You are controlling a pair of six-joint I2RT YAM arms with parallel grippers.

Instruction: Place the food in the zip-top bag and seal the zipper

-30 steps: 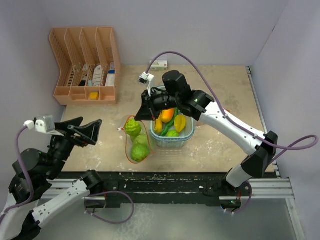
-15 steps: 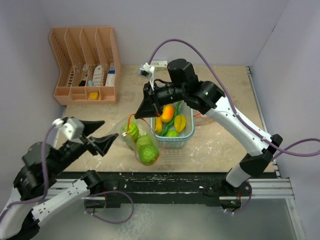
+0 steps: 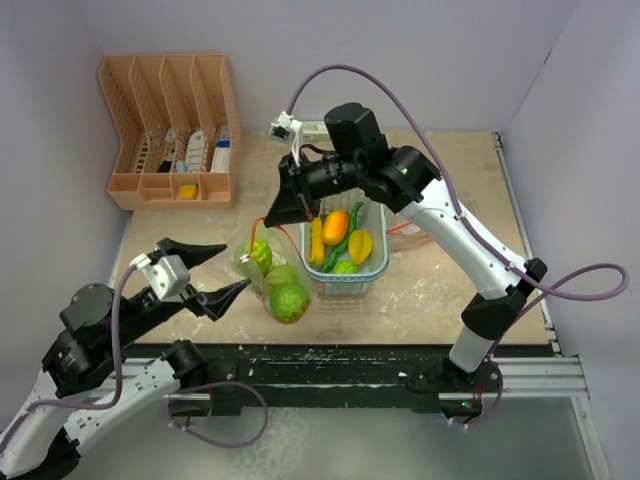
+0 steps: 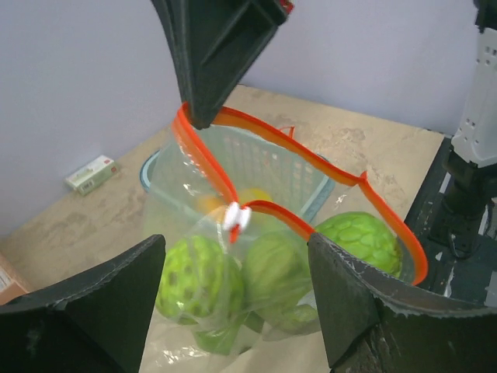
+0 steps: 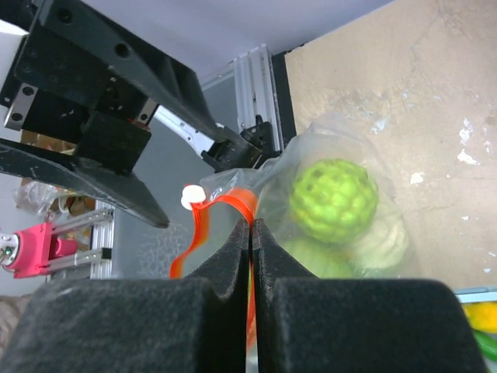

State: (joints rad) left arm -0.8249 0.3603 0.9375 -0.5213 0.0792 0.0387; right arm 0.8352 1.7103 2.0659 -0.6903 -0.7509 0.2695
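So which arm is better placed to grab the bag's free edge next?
Probably the left. The left gripper is open, empty and aimed at the zip-top bag and its orange zipper edge; the right gripper is busy, shut on that edge, holding the bag up.

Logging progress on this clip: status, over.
Right gripper shut on bag, at its zipper. Left gripper open, beside bag. Green toy produce bagged; fruits and chili in basket, zipper unsealed. Nothing in the way.

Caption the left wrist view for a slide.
Right gripper holds clear orange-zippered bag of green toy produce before the open left gripper.
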